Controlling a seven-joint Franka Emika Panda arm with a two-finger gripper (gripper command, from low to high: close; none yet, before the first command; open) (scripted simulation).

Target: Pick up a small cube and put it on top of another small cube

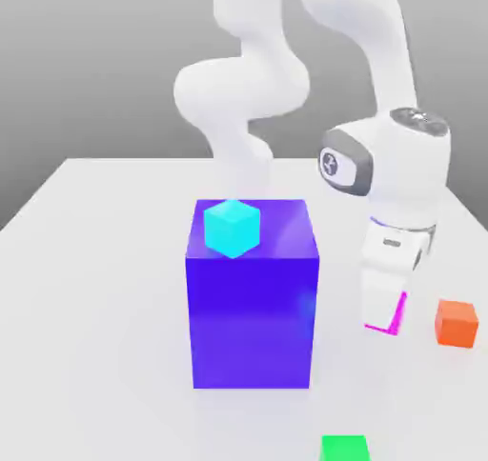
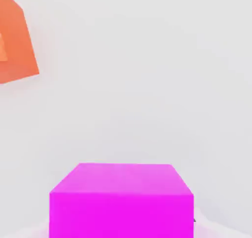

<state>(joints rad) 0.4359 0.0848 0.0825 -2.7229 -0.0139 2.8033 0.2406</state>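
— Down on the white table [image 1: 114,259], where are you?

— My gripper [image 1: 386,316] is low at the exterior view's right, over the small magenta cube [image 1: 398,314], which is held up off the table close under my hand camera.

— Fingers holding it?

— Yes, though the pad hides the gap.

— Neighbours?

— The orange cube [image 1: 457,322] just beside, a green cube [image 1: 344,448] nearer the front edge, and the big blue-purple block [image 1: 252,307] with a cyan cube [image 1: 232,228] on top.
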